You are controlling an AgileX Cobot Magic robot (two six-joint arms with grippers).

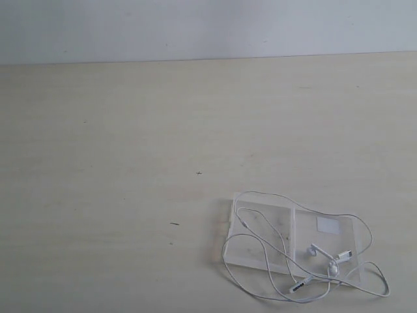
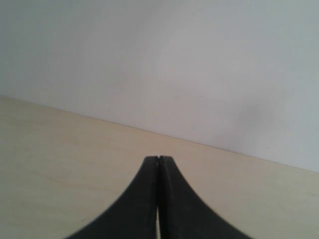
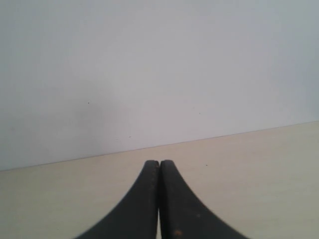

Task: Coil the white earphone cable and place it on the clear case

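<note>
The clear case [image 1: 260,257] lies open and flat near the front right of the table, a small white sticker [image 1: 330,225] on its right panel. The white earphone cable [image 1: 280,199] is spread loosely over and around it, with its earbuds [image 1: 314,248] and inline remote [image 1: 300,284] on the right panel's front part. Neither arm shows in the exterior view. My left gripper [image 2: 158,158] is shut with nothing between its black fingers, facing bare table and wall. My right gripper [image 3: 159,162] is likewise shut and holds nothing.
The pale wooden table [image 1: 130,143] runs back to a white wall [image 1: 208,26]. A few small dark marks [image 1: 199,173] dot its surface. Part of the cable's loop [image 1: 384,287] reaches close to the front right corner of the view.
</note>
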